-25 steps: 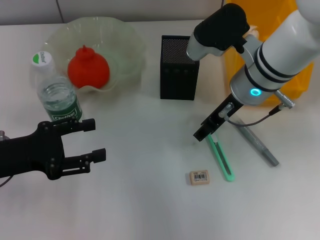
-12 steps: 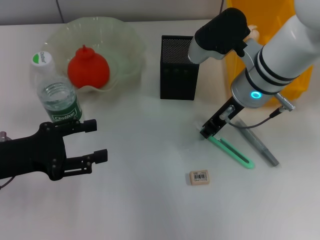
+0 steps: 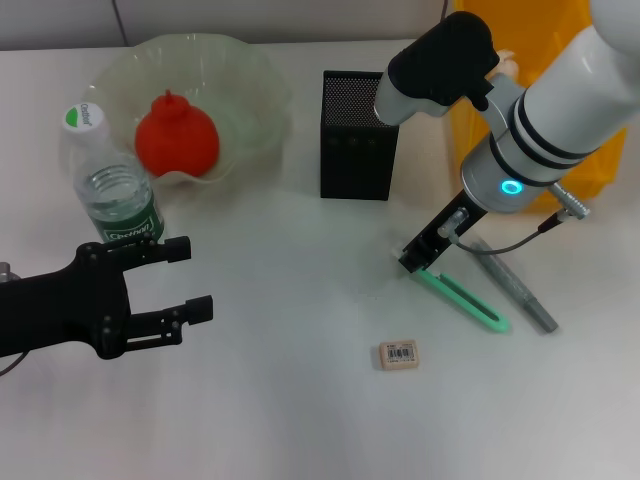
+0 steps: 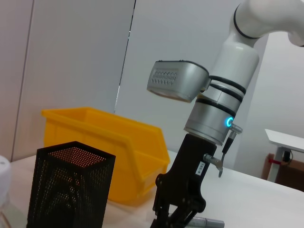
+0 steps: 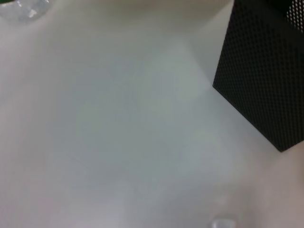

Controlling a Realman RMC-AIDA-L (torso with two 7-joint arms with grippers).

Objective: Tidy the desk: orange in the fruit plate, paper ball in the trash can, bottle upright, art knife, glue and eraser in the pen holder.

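Eraser (image 3: 400, 354) lies nearest the front edge, right of centre, alone on the white desk (image 3: 290, 400). Toward the front-left corner the left gripper (image 3: 190, 278) hovers with its black fingers spread wide and nothing between them. Just behind it the bottle (image 3: 112, 185) stands upright near the left edge, cap on. Right of centre, the right gripper (image 3: 418, 258) has its tip down at the far end of the green knife (image 3: 462, 298), which lies flat and slants toward the right edge; whether its fingers are closed on the knife cannot be told. A grey glue stick (image 3: 512, 283) lies just beside the knife, on its right. Farther back, the black mesh holder (image 3: 358, 135) stands at mid-desk. In the back-left corner the plate (image 3: 245, 95) holds the orange (image 3: 176, 138). A yellow bin (image 3: 530, 60) sits at the back-right corner.
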